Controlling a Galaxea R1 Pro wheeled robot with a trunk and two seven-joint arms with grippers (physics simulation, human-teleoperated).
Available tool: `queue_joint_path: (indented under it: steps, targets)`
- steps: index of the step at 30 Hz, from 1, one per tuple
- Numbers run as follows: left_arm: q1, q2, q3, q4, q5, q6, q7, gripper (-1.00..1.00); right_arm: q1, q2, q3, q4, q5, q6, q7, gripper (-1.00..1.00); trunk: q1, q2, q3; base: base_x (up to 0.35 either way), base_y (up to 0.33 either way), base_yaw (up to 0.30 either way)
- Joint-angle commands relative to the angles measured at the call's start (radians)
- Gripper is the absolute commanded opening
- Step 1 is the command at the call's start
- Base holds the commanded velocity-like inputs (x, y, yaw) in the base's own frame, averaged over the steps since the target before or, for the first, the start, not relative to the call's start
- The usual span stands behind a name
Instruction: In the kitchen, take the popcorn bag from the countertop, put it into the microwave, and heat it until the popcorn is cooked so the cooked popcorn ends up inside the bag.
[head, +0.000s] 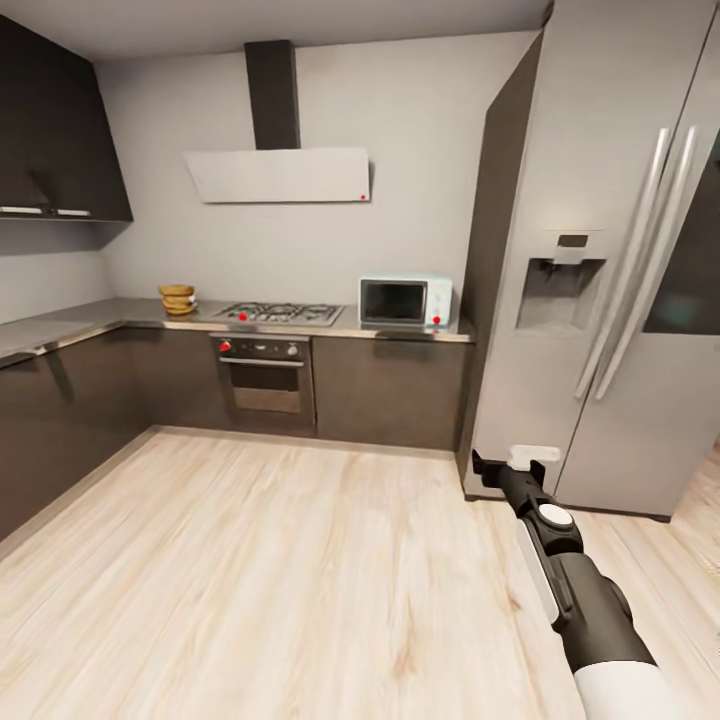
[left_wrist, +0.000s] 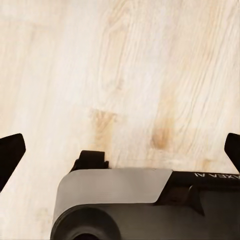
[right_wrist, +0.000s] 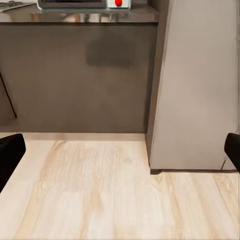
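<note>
Mint-blue microwave (head: 405, 301), tan popcorn bag (head: 178, 298), grey countertop (head: 90, 322), dk cabinets (head: 390, 390).

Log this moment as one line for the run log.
phase: approach | popcorn bag: on countertop left of hob | microwave: door shut, beside fridge | left end effector: open, empty | right end effector: open, empty

Light: bright, even, soft, with no visible source.
Shadows: faint under the worktop (head: 90, 322) edge.
Glare: dull sheen on the fridge (head: 600, 300).
Distortion: wide-angle lean at head view edges.
Focus: slightly soft overall.
</note>
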Motion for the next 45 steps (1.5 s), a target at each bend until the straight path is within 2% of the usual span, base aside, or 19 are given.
queue_joint_path:
  steps: [1,5,7,12,17,45]
  targets:
    - [0.0,0.0,0.007,0.001,0.0,-0.004,0.0,1.0,-0.001,0.0,0.001,-0.001,-0.002,0.006,-0.004,1.0,0.001,-0.001,-0.001,0.338,0.172,-0.266]
    - [0.0,0.0,0.007,0.001,0.001,-0.005,0.001,1.0,-0.001,0.0,0.002,-0.001,-0.001,0.006,-0.004,1.0,0.001,-0.001,-0.001,0.325,0.212,-0.227]
    - [0.001,0.0,0.005,0.001,0.0,-0.011,0.0,1.0,-0.001,0.002,0.001,-0.001,0.025,0.006,-0.005,1.0,0.001,-0.001,-0.001,0.308,0.241,-0.049]
    - [0.001,0.0,0.005,0.001,0.0,-0.025,0.0,1.0,-0.001,0.004,0.001,-0.001,0.044,0.006,-0.005,1.0,0.001,-0.001,-0.001,0.143,0.115,-0.009]
    - [0.002,0.0,0.005,0.001,0.0,-0.026,0.0,1.0,-0.001,0.003,0.001,-0.001,0.046,0.006,-0.006,1.0,0.001,-0.001,-0.001,0.162,0.01,-0.001]
    - [0.002,0.0,0.005,0.0,0.0,-0.027,0.0,1.0,-0.001,0.001,-0.002,-0.001,0.044,0.004,-0.016,1.0,0.001,-0.001,-0.001,0.311,-0.034,0.0]
